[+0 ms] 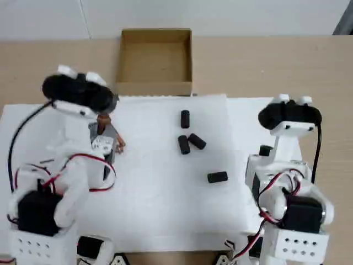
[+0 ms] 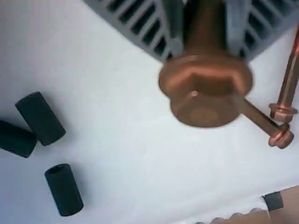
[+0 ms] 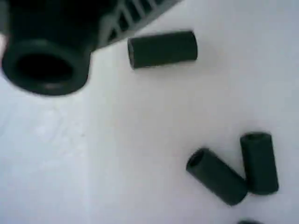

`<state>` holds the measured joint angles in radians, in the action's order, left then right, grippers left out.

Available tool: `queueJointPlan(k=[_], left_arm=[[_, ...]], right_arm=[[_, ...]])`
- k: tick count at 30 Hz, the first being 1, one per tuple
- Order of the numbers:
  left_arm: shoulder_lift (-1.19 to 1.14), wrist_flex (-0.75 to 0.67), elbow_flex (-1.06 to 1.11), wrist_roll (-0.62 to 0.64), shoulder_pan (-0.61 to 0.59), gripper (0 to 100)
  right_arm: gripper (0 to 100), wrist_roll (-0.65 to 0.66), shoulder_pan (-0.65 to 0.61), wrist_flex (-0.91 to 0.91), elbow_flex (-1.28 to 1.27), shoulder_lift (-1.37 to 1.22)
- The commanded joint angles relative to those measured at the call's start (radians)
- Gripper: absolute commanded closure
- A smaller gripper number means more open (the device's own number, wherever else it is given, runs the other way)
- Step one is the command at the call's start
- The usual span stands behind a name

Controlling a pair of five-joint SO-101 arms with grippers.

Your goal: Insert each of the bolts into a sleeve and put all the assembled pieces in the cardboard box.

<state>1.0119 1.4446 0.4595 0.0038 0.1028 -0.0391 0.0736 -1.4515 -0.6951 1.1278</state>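
Left gripper point(image 2: 203, 23) is clamped on a copper bolt point(image 2: 205, 88), shank pinched between the ribbed fingers and the hex head hanging out over the mat. Across the way the right gripper point(image 3: 56, 25) is closed round a black sleeve point(image 3: 46, 66), with its open bore staring straight out in the right wrist view. One half of a pair in each arm, well apart across the table, so mating them looks like the step in hand.

To do it well, the bolt's axis has to line up with that bore before anything pushes. The free end of the shank is hidden behind the fingers, so how much sticks out to lead in I can't tell. A slow, straight approach, and a firm hold on the sleeve so it doesn't twist!

Two spare bolts point(image 2: 280, 112) lie just beside the left gripper, heads close together. Four loose sleeves point(image 1: 185, 118) sit mid-mat, two of them touching.

The cardboard box point(image 1: 156, 87) waits at the far edge, nothing boxed yet by my reckoning. White mat point(image 1: 154, 210) on a wooden table point(image 1: 276, 61), pale wall point(image 1: 220, 16) behind
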Motion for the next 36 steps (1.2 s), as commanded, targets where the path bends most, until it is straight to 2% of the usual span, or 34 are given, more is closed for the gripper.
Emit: queueJointPlan(k=[1, 9, 17, 24, 30, 36], left_arm=[[0.115, -0.127, 0.142, -0.005, 0.005, 100], [0.344, -0.371, 0.433, 0.166, 0.009, 100], [0.525, -0.532, 0.644, 0.169, 0.014, 100], [0.675, -0.634, 0.791, 0.186, 0.026, 100], [0.796, -0.634, 0.845, 0.443, 0.133, 100], [0.807, -0.635, 0.855, 0.632, 0.226, 100]], right_arm=[[99.5, -0.058, -0.013, 0.105, -0.080, 0.081], [99.5, -0.078, -0.228, 0.272, -0.367, 0.318], [99.5, -0.069, -0.450, 0.398, -0.585, 0.559], [99.5, -0.068, -0.625, 0.440, -0.661, 0.648], [99.5, -0.006, -0.708, 0.498, -0.712, 0.656], [99.5, 0.017, -0.760, 0.538, -0.735, 0.657]])
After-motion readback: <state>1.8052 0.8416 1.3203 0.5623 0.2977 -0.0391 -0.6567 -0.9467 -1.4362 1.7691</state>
